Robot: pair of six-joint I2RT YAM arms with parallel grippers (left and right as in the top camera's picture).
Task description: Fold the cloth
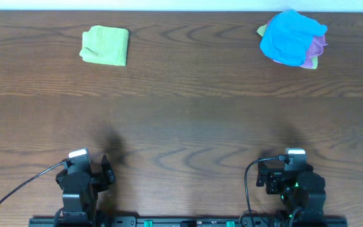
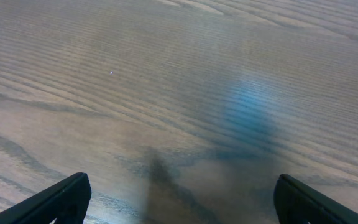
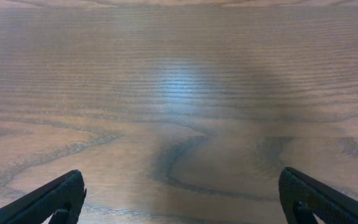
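Note:
The light lime-green cloth (image 1: pixel 105 45) lies as a small folded square at the far left of the wooden table (image 1: pixel 181 120), seen only in the overhead view. My left gripper (image 1: pixel 96 169) rests at the near left edge, far from the cloth. In the left wrist view its fingers (image 2: pixel 182 202) are spread wide over bare wood, open and empty. My right gripper (image 1: pixel 287 170) rests at the near right edge. In the right wrist view its fingers (image 3: pixel 182 199) are also spread wide over bare wood, open and empty.
A heap of cloths sits at the far right: a bright blue cloth (image 1: pixel 290 36) on top, a purple cloth (image 1: pixel 317 46) under it, and a bit of green at the edges. The arms' base rail (image 1: pixel 188 221) runs along the near edge.

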